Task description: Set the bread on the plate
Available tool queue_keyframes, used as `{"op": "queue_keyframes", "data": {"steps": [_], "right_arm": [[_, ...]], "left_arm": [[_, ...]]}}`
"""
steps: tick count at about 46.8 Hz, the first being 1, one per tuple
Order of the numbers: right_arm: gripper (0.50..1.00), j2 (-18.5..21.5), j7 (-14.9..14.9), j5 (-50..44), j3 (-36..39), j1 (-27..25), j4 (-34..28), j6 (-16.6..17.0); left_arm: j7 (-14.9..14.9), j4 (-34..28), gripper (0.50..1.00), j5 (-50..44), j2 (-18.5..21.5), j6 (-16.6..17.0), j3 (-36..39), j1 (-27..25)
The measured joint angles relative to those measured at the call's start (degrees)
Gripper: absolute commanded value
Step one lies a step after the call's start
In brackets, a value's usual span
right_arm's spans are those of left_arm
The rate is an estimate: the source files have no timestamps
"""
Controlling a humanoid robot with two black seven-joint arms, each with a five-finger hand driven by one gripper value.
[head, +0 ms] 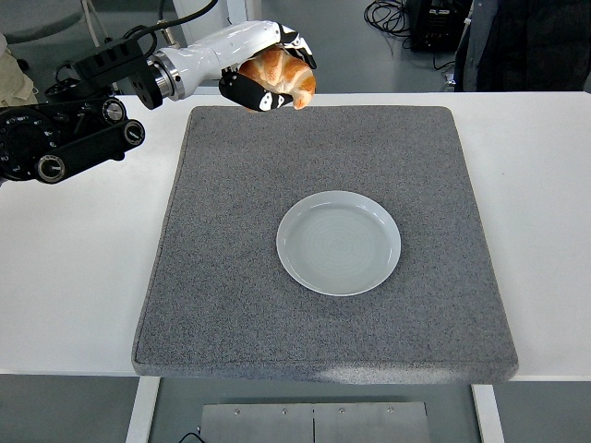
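A golden-brown croissant-shaped bread (284,76) is held in the air above the far edge of the grey mat (231,277). My left hand (273,74) is shut on it, black fingers curled under and around the bread. The arm reaches in from the left edge. A pale round plate (339,243) lies empty near the mat's middle, well in front of and to the right of the hand. The right arm is not in view.
The grey mat covers most of the white table (74,277). Beyond the table's far edge are a white post (242,41), cables and dark equipment (434,23) on the floor.
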Motion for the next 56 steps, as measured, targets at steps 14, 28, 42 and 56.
{"op": "queue_keyframes", "data": {"steps": [14, 28, 42, 56], "right_arm": [[1.000, 0.0, 0.0, 0.0, 0.0, 0.0, 0.0, 0.0], [1.000, 0.0, 0.0, 0.0, 0.0, 0.0, 0.0, 0.0], [1.000, 0.0, 0.0, 0.0, 0.0, 0.0, 0.0, 0.0], [1.000, 0.0, 0.0, 0.0, 0.0, 0.0, 0.0, 0.0]], "left_arm": [[-0.7, 0.3, 0.500, 0.3, -5.6, -0.5, 0.1, -1.2], [-1.0, 0.1, 0.500, 0.7, -9.6, -0.7, 1.9, -1.7], [-1.8, 0.0, 0.500, 1.4, -14.5, -0.7, 4.8, -2.0], [-1.8, 0.6, 0.500, 3.2, -16.1, -0.5, 9.8, -1.4]]}}
